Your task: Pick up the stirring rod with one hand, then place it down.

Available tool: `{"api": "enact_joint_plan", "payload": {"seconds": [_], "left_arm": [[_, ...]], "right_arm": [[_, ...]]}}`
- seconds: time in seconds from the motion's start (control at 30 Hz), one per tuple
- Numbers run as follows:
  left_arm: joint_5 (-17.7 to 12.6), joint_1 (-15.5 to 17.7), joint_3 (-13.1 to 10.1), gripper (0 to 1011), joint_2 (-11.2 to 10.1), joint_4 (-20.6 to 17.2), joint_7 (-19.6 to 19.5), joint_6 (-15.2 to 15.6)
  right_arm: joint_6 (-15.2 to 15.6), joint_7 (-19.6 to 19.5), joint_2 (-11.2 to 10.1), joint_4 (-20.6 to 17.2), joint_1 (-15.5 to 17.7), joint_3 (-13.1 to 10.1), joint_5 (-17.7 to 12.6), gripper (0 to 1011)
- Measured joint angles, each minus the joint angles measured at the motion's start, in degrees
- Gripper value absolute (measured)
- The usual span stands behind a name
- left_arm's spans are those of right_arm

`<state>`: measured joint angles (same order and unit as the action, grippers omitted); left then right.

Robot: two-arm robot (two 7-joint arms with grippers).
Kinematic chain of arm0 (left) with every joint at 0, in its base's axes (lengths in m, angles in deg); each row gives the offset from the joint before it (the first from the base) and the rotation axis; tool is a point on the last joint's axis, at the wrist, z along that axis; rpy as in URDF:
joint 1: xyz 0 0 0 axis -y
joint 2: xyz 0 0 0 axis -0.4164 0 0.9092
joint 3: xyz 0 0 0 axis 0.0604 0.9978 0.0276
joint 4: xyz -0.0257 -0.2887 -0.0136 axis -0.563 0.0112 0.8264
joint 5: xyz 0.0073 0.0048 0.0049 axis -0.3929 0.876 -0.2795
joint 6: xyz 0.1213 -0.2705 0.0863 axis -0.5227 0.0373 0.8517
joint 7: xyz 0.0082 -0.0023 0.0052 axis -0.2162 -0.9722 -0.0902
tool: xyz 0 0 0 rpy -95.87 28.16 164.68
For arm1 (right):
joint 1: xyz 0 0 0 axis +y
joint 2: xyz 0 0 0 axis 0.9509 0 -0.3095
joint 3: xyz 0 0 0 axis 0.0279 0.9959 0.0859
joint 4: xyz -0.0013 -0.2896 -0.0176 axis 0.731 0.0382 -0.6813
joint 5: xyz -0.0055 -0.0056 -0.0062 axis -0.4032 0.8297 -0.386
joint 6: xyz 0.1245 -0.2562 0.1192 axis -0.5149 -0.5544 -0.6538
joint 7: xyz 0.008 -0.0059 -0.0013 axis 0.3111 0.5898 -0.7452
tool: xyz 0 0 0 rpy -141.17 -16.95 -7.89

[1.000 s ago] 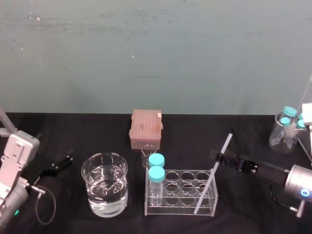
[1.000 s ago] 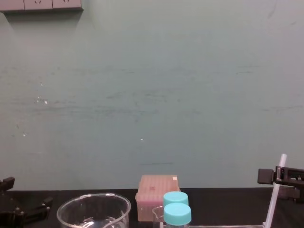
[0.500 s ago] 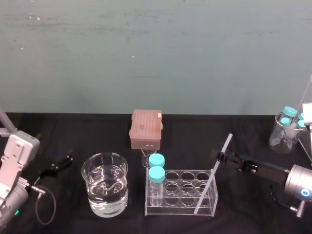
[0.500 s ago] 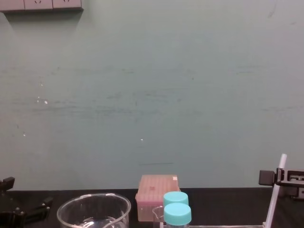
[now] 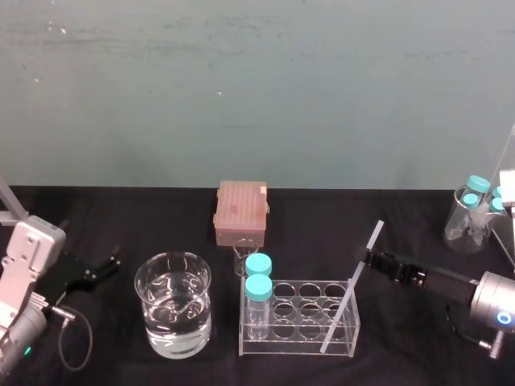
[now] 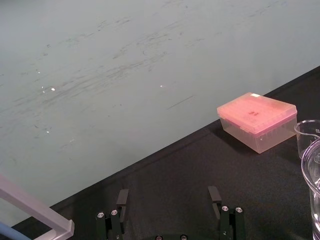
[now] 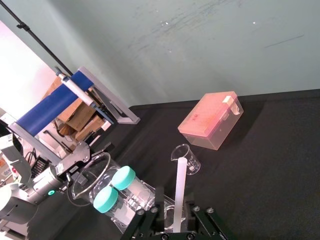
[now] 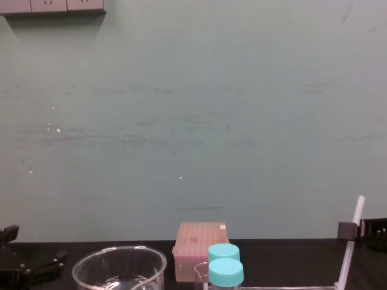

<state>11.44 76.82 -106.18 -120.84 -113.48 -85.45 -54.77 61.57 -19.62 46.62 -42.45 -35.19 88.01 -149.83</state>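
The stirring rod (image 5: pixel 348 299) is a thin white translucent stick leaning in the clear tube rack (image 5: pixel 298 347), its lower end at the rack's front right and its top tilted up to the right. My right gripper (image 5: pixel 368 259) reaches in from the right and is closing around the rod's upper part. In the right wrist view the rod (image 7: pixel 178 190) stands between the two black fingers (image 7: pixel 160 202), which are closing in on both sides. The chest view shows the rod (image 8: pixel 351 254) at the lower right. My left gripper (image 6: pixel 168 197) is parked open at the far left, above bare black cloth.
Two blue-capped bottles (image 5: pixel 258 277) stand in the rack's left end. A water-filled beaker (image 5: pixel 173 301) sits left of the rack. Behind are a small empty beaker (image 5: pixel 241 257) and a pink box (image 5: pixel 241 211). A flask (image 5: pixel 469 213) with blue-capped tubes stands at the far right.
The right gripper's fingers have closed most of the way from wide apart around the rod's upper part. The rod still leans in the rack. The left arm has not moved.
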Motion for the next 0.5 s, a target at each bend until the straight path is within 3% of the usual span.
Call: {"api": "enact_joint_plan", "payload": {"seconds": [0.23, 0.5], "left_arm": [[0.0, 0.0, 0.0, 1005, 0.0, 0.0, 0.0, 0.0], [0.0, 0.0, 0.0, 1005, 0.0, 0.0, 0.0, 0.0]], "right_arm": [[0.0, 0.0, 0.0, 0.0, 0.0, 0.0, 0.0, 68], [-0.1, 0.0, -0.1, 0.0, 0.0, 0.0, 0.0, 68]]}}
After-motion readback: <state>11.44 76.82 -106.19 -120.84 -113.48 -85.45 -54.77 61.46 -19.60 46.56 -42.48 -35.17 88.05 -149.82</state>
